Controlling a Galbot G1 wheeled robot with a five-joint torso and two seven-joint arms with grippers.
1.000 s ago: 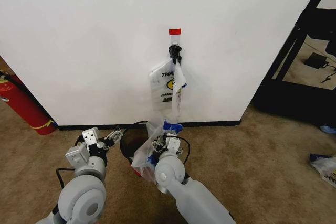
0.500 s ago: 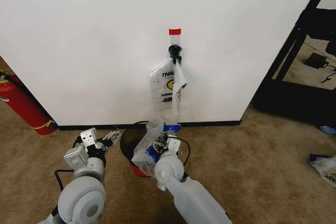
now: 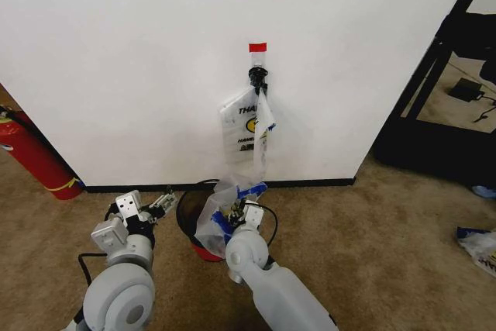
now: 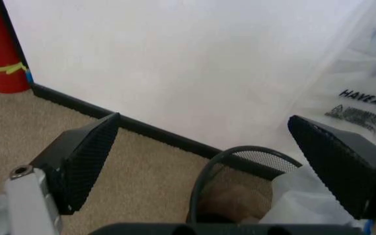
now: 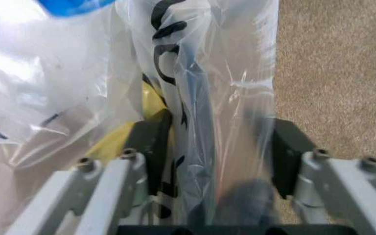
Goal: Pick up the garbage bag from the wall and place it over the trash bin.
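Note:
The garbage bag point(image 3: 211, 215), translucent plastic with blue handles, is bunched around my right gripper point(image 3: 235, 213), which is closing on it. It hangs over the right side of the trash bin's black rim point(image 3: 184, 201). The right wrist view has the bag's printed plastic point(image 5: 201, 73) between the parted fingers of the right gripper point(image 5: 217, 132). A second similar bag point(image 3: 249, 123) hangs from the black hook on the wall point(image 3: 139, 60), under a red tape strip. My left gripper point(image 3: 161, 203) is open just left of the bin; in its own view the left gripper point(image 4: 204, 120) frames the bin rim point(image 4: 240, 155).
A red fire extinguisher point(image 3: 31, 156) leans at the wall's left end. A black frame point(image 3: 434, 75) stands to the right, with a loose bag point(image 3: 480, 242) on the carpet near it. A black baseboard point(image 3: 310, 183) runs along the wall.
My right gripper has moved slightly lower. The left arm has shifted slightly left and down, still open.

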